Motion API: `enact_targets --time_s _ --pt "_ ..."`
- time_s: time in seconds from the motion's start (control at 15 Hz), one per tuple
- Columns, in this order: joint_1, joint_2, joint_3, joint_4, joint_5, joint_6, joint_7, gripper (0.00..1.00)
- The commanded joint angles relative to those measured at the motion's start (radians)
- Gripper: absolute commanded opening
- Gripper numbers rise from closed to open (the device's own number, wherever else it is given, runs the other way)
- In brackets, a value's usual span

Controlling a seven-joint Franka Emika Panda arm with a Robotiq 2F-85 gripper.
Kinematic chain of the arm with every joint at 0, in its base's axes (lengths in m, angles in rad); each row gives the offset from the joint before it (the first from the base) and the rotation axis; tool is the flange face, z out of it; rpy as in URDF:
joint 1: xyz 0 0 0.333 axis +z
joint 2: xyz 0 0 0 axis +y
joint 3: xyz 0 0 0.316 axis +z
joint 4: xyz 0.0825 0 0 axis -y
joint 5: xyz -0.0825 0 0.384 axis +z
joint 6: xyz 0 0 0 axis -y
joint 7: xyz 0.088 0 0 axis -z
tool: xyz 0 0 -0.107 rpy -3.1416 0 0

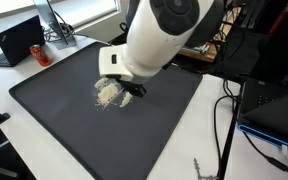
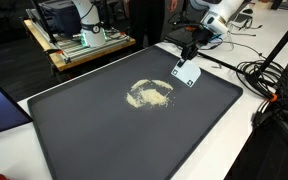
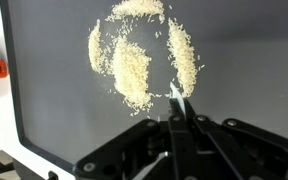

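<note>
Just beside ringed pale grains (image 3: 134, 60), pincer (image 3: 174, 120) clamps flat white card (image 2: 187, 72).

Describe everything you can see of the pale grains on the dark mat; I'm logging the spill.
The pale grains look like fine, dry, off-white granules, rice-like. They lie loose on the dark mat near its middle, in a broken ring of arcs around a denser central clump. In the wrist view the white card held edge-on in the end effector stands by one arc's end; contact cannot be told.
</note>
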Motion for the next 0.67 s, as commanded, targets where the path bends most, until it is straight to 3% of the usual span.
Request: enact_targets --time_s 0.0,0.4,0.6 --pt "-0.084 -0.036 0.026 -0.005 0.063 0.06 -0.148 0.01" --pt "-0.255 -0.116 0.066 -0.085 0.212 0.247 -0.429 0.01" --pt "-0.354 -0.152 0.1 -0.129 0.32 0.277 -0.614 0.01"
